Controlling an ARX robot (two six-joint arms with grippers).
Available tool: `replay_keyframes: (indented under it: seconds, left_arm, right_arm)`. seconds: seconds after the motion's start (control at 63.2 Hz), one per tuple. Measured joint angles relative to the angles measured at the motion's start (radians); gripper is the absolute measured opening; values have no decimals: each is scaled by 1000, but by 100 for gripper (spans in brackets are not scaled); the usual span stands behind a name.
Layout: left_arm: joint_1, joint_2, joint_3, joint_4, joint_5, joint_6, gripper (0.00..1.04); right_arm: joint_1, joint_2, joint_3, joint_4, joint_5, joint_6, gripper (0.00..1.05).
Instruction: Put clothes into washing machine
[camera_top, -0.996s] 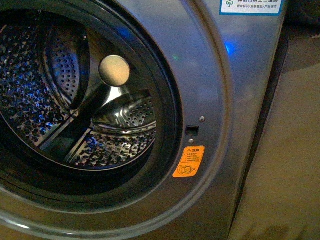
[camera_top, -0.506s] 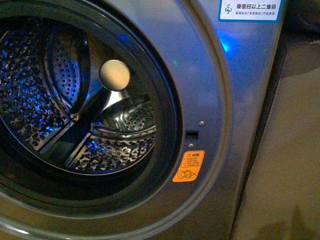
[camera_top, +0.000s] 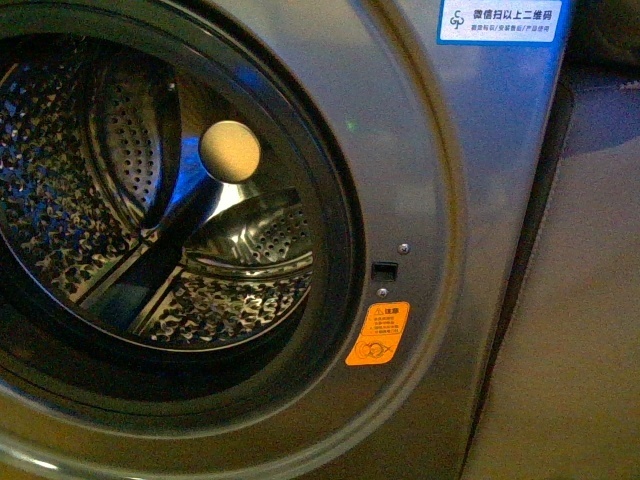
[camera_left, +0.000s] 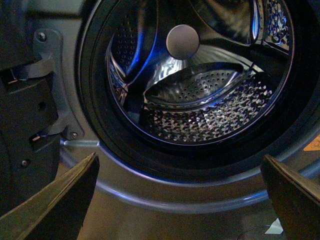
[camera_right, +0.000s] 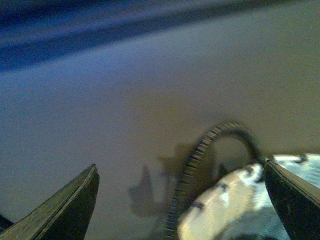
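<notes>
While our left tool gapes empty, squarely facing the washing machine, our right tool gapes empty too and we see some clothes.

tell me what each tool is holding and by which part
Nothing is held. The left tool stands open and empty before the grey metallic front-loading washing machine; the right tool is open and empty too.

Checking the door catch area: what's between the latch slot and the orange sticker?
Just one small screw. The front view shows it below the latch slot and above the sticker.
</notes>
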Motion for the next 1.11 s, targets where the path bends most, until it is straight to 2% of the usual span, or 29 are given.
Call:
replay_keyframes:
  seconds: [0.142, 0.285, 0.411, 0.696, 0.933, 1.107]
  left_arm:
    - [0, 0, 0, 0, 0, 0, 98]
    - [0, 0, 0, 0, 0, 0, 98]
    - [0, 0, 0, 0, 0, 0, 98]
    - [0, 0, 0, 0, 0, 0, 98]
    - [0, 0, 0, 0, 0, 0, 98]
    - [0, 0, 0, 0, 0, 0, 98]
  right_arm:
    - [-73, 285, 237, -260, 75, -213, 97]
    - [-103, 520, 372, -368, 177, -364, 97]
    - [-112, 700, 429, -358, 239, -412, 97]
    - [-142, 1034, 612, -294, 373, -411, 97]
    - [-166, 1204, 697, -294, 435, -430, 97]
    - [-164, 1281, 715, -274, 436, -436, 97]
